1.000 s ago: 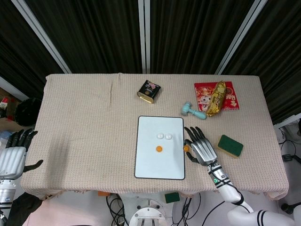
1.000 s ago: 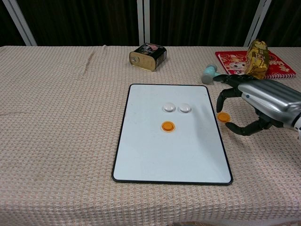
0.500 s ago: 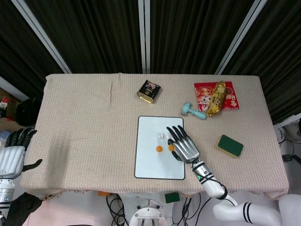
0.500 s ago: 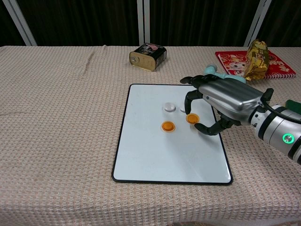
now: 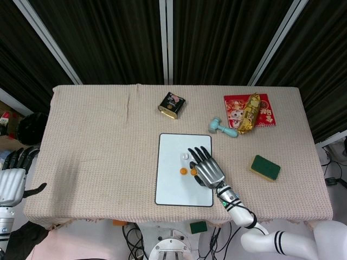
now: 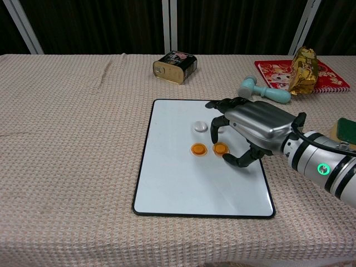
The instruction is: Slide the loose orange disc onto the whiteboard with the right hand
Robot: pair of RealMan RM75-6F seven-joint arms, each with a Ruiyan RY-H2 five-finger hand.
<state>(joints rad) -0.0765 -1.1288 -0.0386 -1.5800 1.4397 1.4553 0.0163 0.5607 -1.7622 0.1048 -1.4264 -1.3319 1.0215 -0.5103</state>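
Note:
The whiteboard (image 5: 173,189) (image 6: 183,183) lies on the cloth in front of me. Two orange discs lie side by side on it. The left one (image 5: 183,171) (image 6: 198,149) is uncovered, and the right one (image 5: 193,171) (image 6: 221,148) sits under the fingertips of my right hand (image 5: 206,168) (image 6: 253,122). That hand arches over the board's right half with fingers spread and curved down, gripping nothing. One white disc (image 5: 185,156) (image 6: 199,127) shows beside the hand; a second is hidden under it. My left hand (image 5: 11,181) hangs off the table's left edge, fingers apart and empty.
A dark tin (image 5: 172,104) (image 6: 174,65) stands behind the board. To the right lie a teal toy hammer (image 5: 223,128) (image 6: 263,90), a gold snack bag (image 5: 249,111) (image 6: 303,69) on a red packet (image 5: 234,108), and a green sponge (image 5: 265,167) (image 6: 346,128).
My right hand swept left from the cloth onto the whiteboard, carrying the loose orange disc with it. The disc now lies beside the other orange one. The left hand stayed put.

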